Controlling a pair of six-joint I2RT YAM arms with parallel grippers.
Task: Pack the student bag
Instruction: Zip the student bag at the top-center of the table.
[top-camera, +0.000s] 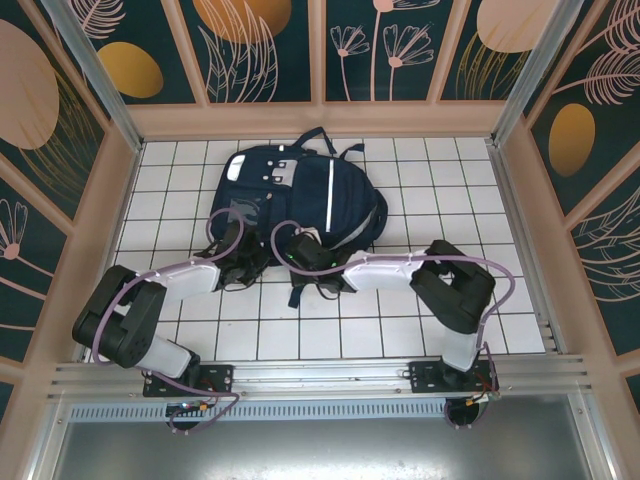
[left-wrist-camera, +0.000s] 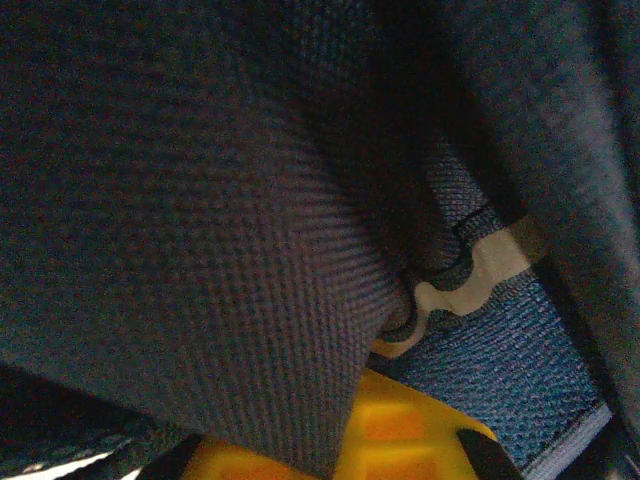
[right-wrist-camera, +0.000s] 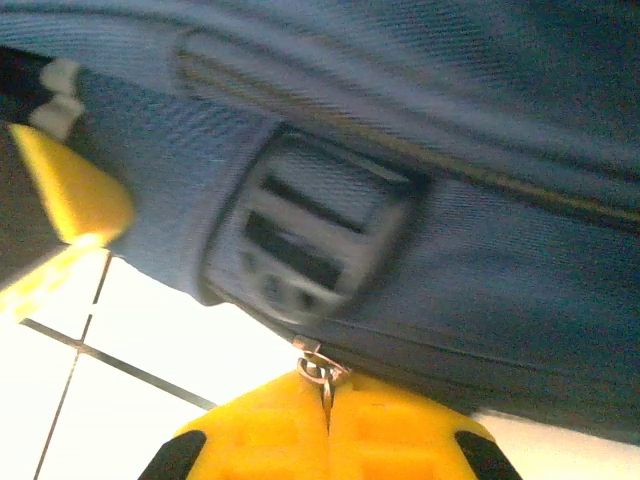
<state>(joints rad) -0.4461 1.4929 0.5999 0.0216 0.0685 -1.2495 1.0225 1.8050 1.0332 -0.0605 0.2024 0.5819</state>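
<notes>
Navy fabric, the student bag (top-camera: 300, 195) lies on the tiled desk (top-camera: 440, 200), with the left tool (top-camera: 243, 262) and right tool (top-camera: 300, 252) at its near edge. Left wrist: jaws closed, apparently on a fold of the bag. Right wrist: jaws closed on the zipper pull (right-wrist-camera: 320, 368). Opening seems to be the step in hand; next comes a steady pull along the zip.

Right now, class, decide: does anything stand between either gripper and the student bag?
Nothing visible does. Both grippers are at the near edge of the student bag. The right gripper is shut on a zipper pull, and bag fabric lies directly over the yellow fingers of the left gripper.
</notes>
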